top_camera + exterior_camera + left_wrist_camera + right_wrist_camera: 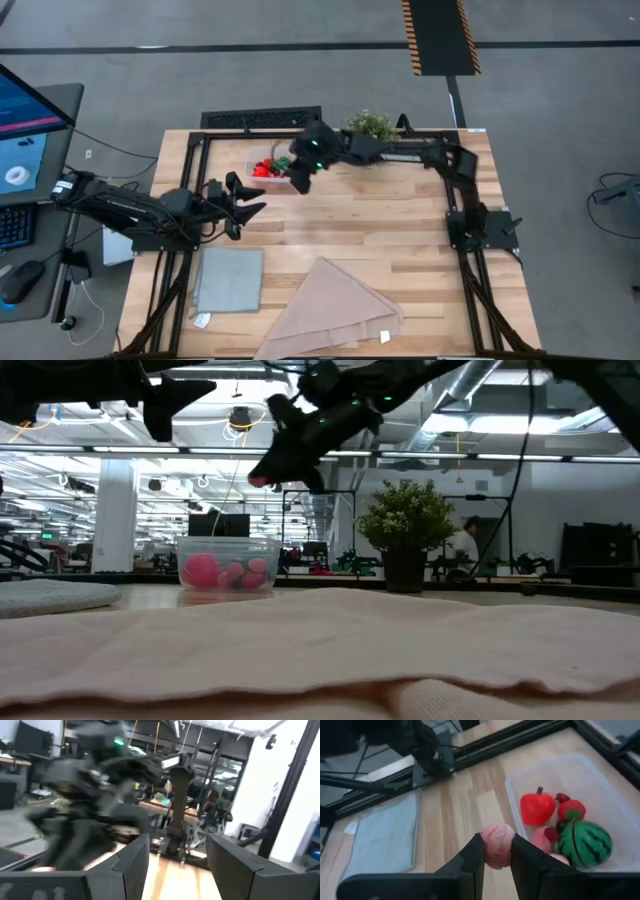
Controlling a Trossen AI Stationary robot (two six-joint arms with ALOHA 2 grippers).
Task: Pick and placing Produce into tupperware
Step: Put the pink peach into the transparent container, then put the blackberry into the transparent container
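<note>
The clear tupperware (580,780) stands at the table's far side (270,165). Inside lie a red pepper-like piece (537,807), a strawberry (571,810), a round green watermelon (584,842) and a few small pink and dark pieces. My right gripper (497,851) hangs in the air just beside the tupperware's right rim (300,172), shut on a pale pink, wrinkled produce piece (496,840). My left gripper (246,200) is open and held above the table, left of centre and nearer than the tupperware. My right gripper pinches the pink produce piece (495,836) between its two fingers, one on each side of its lower half. It comes at the piece slanting down from the table's far right. The piece is lifted clear, well above the tupperware's rim in the low view (258,481).
A bushy potted plant (370,125) stands at the far edge, right of the tupperware. A grey-blue cloth (230,280) lies near left and a beige cloth (335,310) near centre. Bare wood lies between them and the tupperware. A monitor and keyboard stand off the table's left.
</note>
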